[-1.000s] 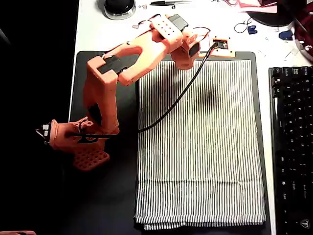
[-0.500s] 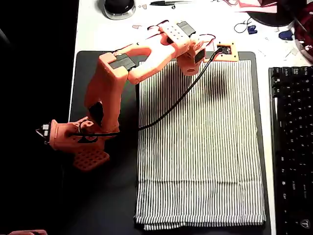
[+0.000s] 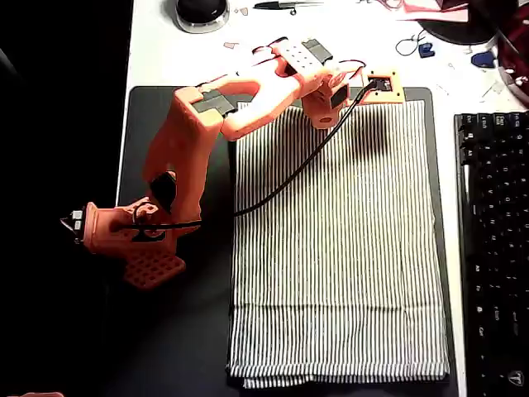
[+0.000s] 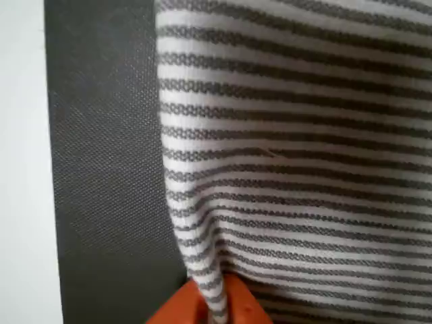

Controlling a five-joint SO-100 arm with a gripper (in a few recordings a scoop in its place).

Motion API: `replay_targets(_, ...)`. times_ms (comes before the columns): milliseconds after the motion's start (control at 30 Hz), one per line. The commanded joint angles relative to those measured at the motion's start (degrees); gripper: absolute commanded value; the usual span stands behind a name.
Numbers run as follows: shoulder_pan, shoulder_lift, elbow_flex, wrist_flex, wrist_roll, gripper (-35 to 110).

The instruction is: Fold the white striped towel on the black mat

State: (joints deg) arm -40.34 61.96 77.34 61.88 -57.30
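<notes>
The white striped towel (image 3: 339, 240) lies spread flat on the black mat (image 3: 190, 331), its bottom edge slightly doubled. My orange arm reaches over the towel's top edge, and the gripper (image 3: 382, 85) sits at that edge, near the middle. In the wrist view the towel (image 4: 297, 135) puckers into a fold that runs down between my two orange fingertips (image 4: 182, 307). The gripper (image 4: 214, 304) is shut on that pinched edge. The mat (image 4: 108, 169) shows as a dark strip beside the towel's edge.
A black keyboard (image 3: 494, 248) lies along the right side, close to the mat. Small items, cables and a round black object (image 3: 202, 11) clutter the white table beyond the mat's top edge. My arm's base (image 3: 136, 236) stands on the mat's left part.
The arm has swung slightly right along the towel's top edge and the gripper has settled there. The towel lies as it did before.
</notes>
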Motion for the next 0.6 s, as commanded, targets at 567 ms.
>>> replay_targets(567,8.00,17.75,-0.88,12.48,-6.24,0)
